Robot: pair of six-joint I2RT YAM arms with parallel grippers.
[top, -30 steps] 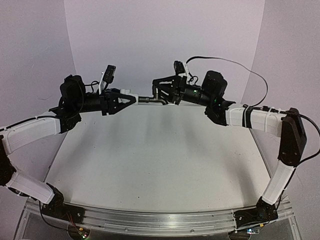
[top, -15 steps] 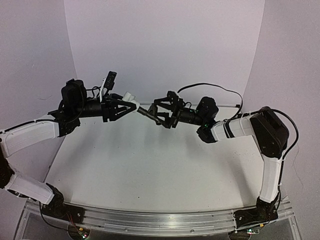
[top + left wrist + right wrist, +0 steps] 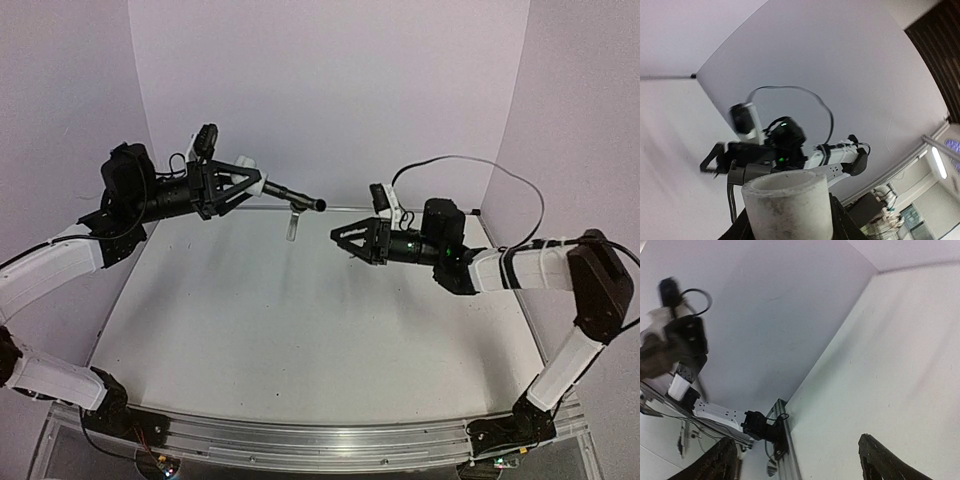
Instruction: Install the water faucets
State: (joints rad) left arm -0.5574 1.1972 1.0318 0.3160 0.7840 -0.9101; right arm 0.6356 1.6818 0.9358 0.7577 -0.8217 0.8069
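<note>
In the top view my left gripper [image 3: 250, 182] is raised over the table's far left and shut on the small white cylindrical fitting [image 3: 259, 184]. The dark grey tap [image 3: 296, 197] sticks out of the fitting toward the right, its bent lever [image 3: 292, 224] hanging down. The left wrist view shows the fitting [image 3: 787, 205] close up between the jaws of the left gripper [image 3: 790, 222], with the tap [image 3: 742, 175] beyond it. My right gripper [image 3: 338, 238] hangs to the right of the tap and apart from it, open and empty. Its fingertips [image 3: 885, 460] stand wide with only table between them.
The white table [image 3: 300, 320] lies below both arms, walled by pale panels at the back and sides. A metal rail [image 3: 320, 440] runs along the near edge with the arm bases. A black cable [image 3: 470, 165] loops above the right arm.
My right gripper has opened, let go of the tap and drawn back to the right and down. The left arm has swung left and up, carrying the fitting with the tap in it.
</note>
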